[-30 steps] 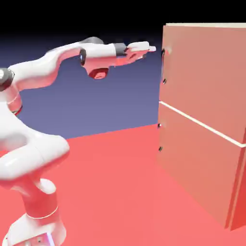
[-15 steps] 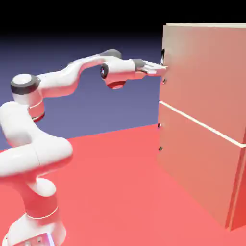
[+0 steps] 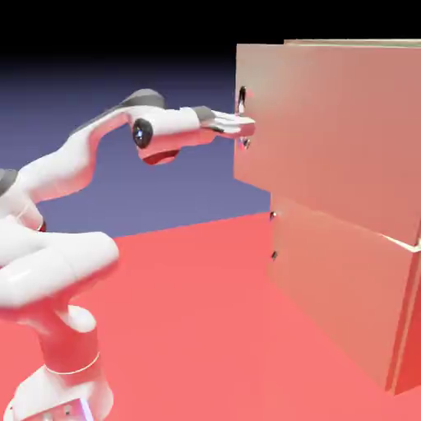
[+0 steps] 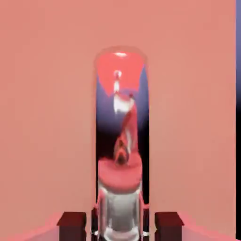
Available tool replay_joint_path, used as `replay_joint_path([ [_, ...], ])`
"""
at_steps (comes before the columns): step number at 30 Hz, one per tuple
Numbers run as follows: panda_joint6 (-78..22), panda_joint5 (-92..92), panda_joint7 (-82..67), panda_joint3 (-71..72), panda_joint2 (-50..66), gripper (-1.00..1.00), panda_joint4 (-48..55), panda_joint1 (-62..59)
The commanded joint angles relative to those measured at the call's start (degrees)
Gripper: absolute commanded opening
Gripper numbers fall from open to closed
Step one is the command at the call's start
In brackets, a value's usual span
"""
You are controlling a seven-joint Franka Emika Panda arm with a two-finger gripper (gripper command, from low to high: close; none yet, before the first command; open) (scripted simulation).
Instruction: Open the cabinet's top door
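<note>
The top door (image 3: 329, 140) stands partly swung out from the cabinet (image 3: 345, 296), its handle edge out past the lower door's face, and the handle (image 3: 242, 103) sits right at the tip of the tool (image 3: 247, 127). The tool is clamped narrow on that handle: in the hand view the shiny bar (image 4: 120, 155) runs straight up between the two dark fingertips (image 4: 71, 222), filling the gap, with the door's tan wood all around it. The lower door (image 3: 337, 288) sits below the tool and looks flush and shut. To do this step well, I would judge that the pull should follow the door's own arc around its hinge rather than a straight line, with the wrist turning as the panel swings so the bar stays square between the fingertips and does not slide out of them. A steady, unhurried draw seems safer than a jerk, since the bar looks smooth and slippery. The door looks only a little way open, so most of the swing is still to come. As for what the cabinet holds, neither view looks into the opening behind the door, so I cannot tell. The red surface (image 3: 189, 312) lies well below the tool.
</note>
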Motion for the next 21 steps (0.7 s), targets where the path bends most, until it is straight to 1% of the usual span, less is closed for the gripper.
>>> replay_joint_path([
  [1, -1.82, -0.18, -1.11, -1.17, -0.17, -1.00, -2.07, 1.54],
  [7, -13.68, -5.31, -6.98, -11.22, -1.47, -1.00, -14.39, 10.01],
  [10, -19.28, -9.71, -9.25, -17.45, -2.07, -1.00, -18.96, 12.48],
  [15, -27.18, -17.82, -12.32, -27.83, -2.34, -1.00, -23.70, 13.90],
  [21, -35.43, -28.27, -15.88, -40.29, -0.78, -1.00, -26.31, 13.19],
])
